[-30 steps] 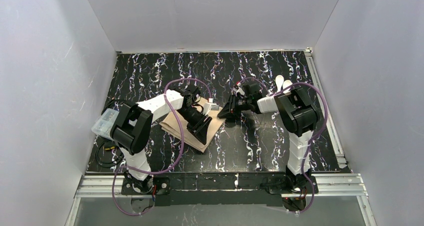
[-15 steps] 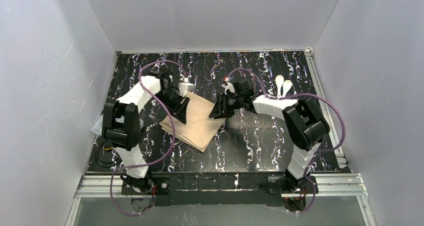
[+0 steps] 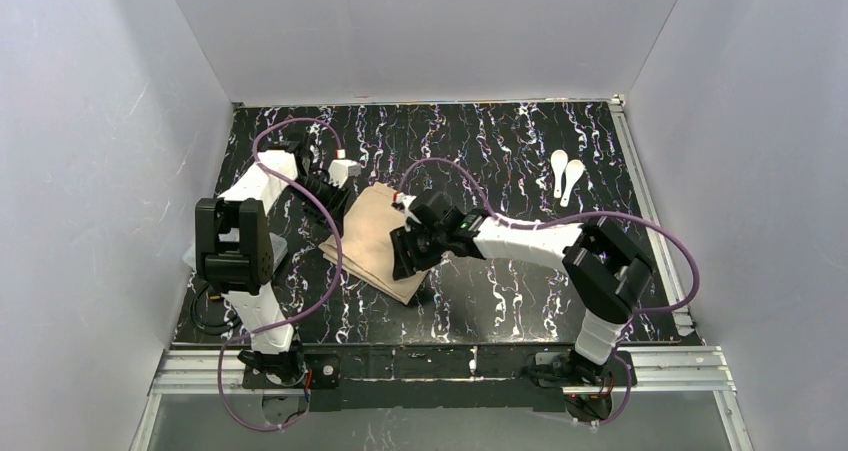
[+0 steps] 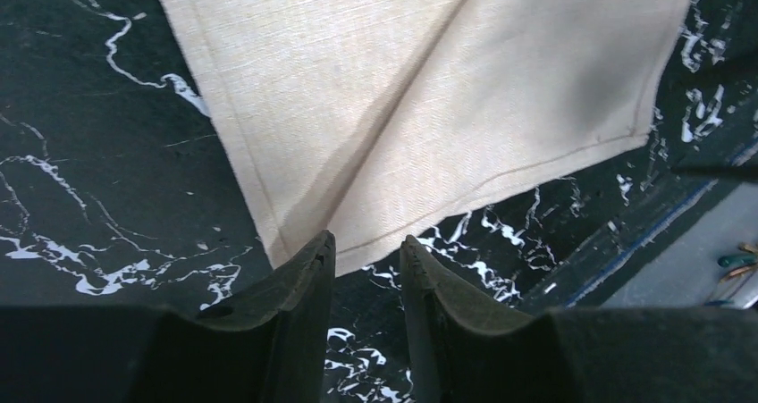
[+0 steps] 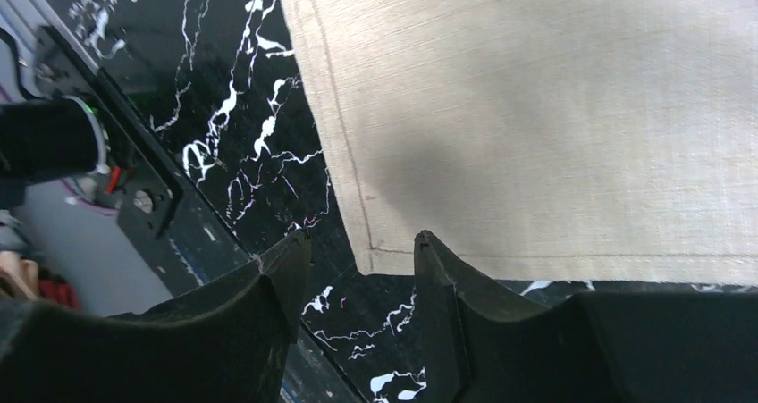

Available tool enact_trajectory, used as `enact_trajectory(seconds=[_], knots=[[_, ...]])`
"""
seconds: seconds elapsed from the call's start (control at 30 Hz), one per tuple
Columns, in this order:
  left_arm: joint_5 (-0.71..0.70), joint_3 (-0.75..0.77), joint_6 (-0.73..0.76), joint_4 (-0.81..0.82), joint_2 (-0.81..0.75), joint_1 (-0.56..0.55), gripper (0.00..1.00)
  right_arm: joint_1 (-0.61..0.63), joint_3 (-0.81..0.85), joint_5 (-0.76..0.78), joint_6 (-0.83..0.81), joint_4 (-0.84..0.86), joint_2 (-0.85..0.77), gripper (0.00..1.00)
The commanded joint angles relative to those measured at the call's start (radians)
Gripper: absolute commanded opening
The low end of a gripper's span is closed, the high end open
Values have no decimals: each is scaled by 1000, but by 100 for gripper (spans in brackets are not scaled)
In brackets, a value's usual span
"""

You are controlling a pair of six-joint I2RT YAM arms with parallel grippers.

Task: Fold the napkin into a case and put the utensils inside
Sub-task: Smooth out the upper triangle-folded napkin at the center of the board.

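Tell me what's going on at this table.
Two robot arms are working on a beige napkin lying on the black marbled table. The left tool and right tool each hover open at a napkin corner, gripping nothing. Two white plastic spoons lie untouched at the far right.

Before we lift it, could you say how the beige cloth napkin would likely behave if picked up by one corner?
Probably floppy: the beige cloth napkin lies flat with a diagonal crease. Likely light, being thin; its layers may slide apart.
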Motion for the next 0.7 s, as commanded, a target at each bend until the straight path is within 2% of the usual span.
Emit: enact_trajectory(seconds=[0.0, 0.2, 0.37, 0.67], knots=[[-44, -46, -24, 69, 2, 8, 29, 87, 64, 164, -106, -62, 10, 55], [-67, -92, -20, 117, 11, 8, 22, 138, 79, 221, -134, -84, 48, 53], [-75, -129, -3, 140, 6, 7, 21, 156, 86, 235, -147, -88, 79, 47], [-103, -167, 19, 177, -11, 8, 21, 178, 92, 230, -182, -119, 97, 46]])
